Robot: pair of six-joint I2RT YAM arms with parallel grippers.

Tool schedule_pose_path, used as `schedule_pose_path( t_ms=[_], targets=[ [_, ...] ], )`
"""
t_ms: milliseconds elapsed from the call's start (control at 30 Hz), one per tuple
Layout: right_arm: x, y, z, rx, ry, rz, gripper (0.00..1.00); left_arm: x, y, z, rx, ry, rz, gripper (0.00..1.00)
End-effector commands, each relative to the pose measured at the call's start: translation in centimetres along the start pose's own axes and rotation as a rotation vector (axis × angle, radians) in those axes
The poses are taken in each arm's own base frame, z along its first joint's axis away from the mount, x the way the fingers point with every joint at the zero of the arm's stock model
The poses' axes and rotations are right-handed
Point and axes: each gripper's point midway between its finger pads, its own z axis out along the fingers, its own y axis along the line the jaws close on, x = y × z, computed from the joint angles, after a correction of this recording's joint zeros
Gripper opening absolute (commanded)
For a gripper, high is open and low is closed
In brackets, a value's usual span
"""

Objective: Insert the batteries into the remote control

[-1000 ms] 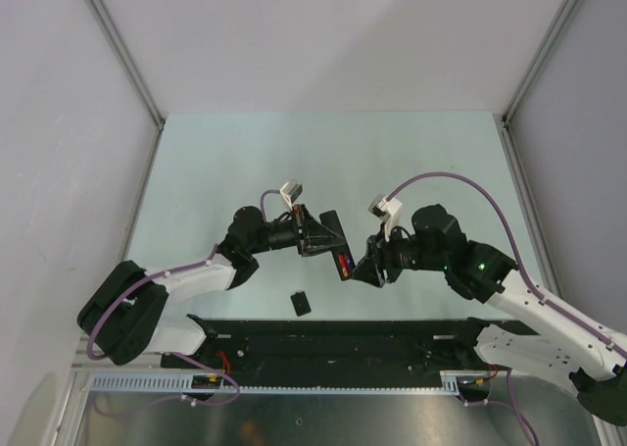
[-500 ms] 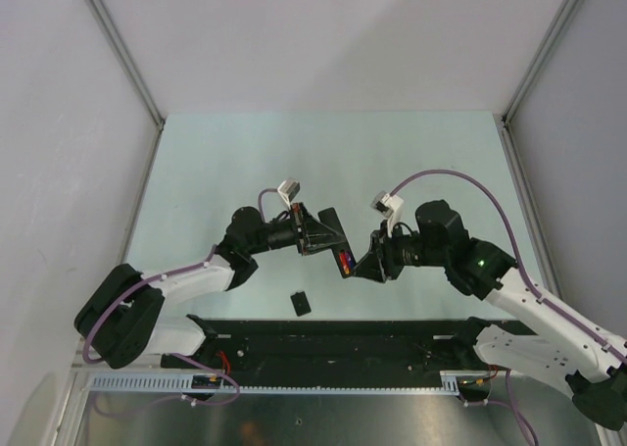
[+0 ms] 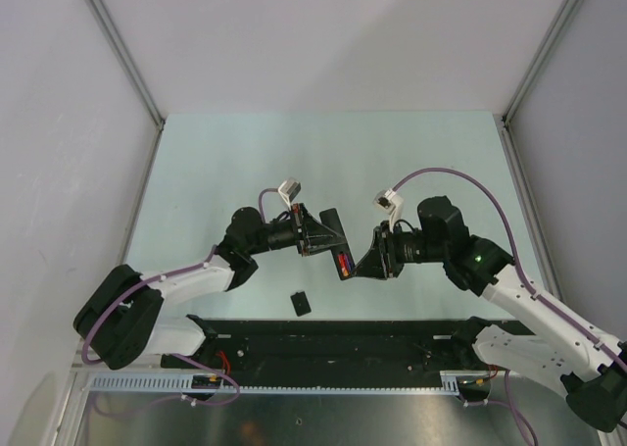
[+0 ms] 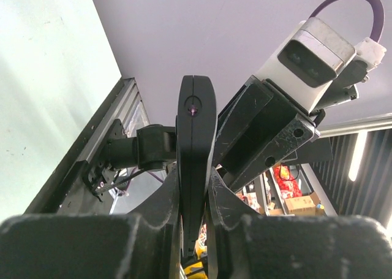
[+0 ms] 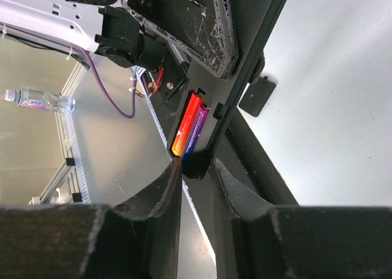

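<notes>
remote (image 4: 195, 144) looked smooth, semi-gloss black plastic | batteries (image 5: 191, 127) showed glossy jackets | table (image 3: 245, 162) was matt, smooth | cover (image 3: 301, 302) looked matt plastic

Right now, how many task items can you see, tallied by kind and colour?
Slim black rectangular remote control: 1
Red-orange cylindrical battery: 1
Purple cylindrical battery: 1
Small black squarish cover piece: 1
Total: 4
</notes>
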Motion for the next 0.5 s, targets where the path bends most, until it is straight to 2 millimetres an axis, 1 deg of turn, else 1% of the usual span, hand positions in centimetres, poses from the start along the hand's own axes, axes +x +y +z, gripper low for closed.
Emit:
schedule_pose_path(
  t_ms=[0, 67, 167, 200, 267, 467],
  targets=[
    [-2.5, 0.0, 0.5, -0.003, -0.089, -0.036, 0.17, 1.8, -4.8, 0.1, 0.132, 0.086, 0.083, 0.00],
    [-2.3, -0.1, 0.5, 0.001, -0.081, -0.029, 0.19, 1.7, -4.7, 0.1, 0.131, 0.084, 0.082, 0.00],
    [-2.6, 0.2, 0.2, -0.006, -0.099, -0.026, 0.30, 1.7, -4.6, 0.2, 0.129, 0.081, 0.086, 0.00],
    [-2.7, 0.3, 0.1, -0.007, -0.100, -0.019, 0.38, 1.7, -4.5, 0.2, 0.127, 0.081, 0.084, 0.00],
    [-3.0, 0.6, -0.1, -0.014, -0.112, -0.006, 0.43, 1.7, -4.2, 0.2, 0.122, 0.080, 0.083, 0.00],
    [-3.4, 1.0, -0.3, -0.023, -0.124, 0.011, 0.49, 1.7, -3.8, 0.2, 0.112, 0.077, 0.082, 0.00]
  ],
)
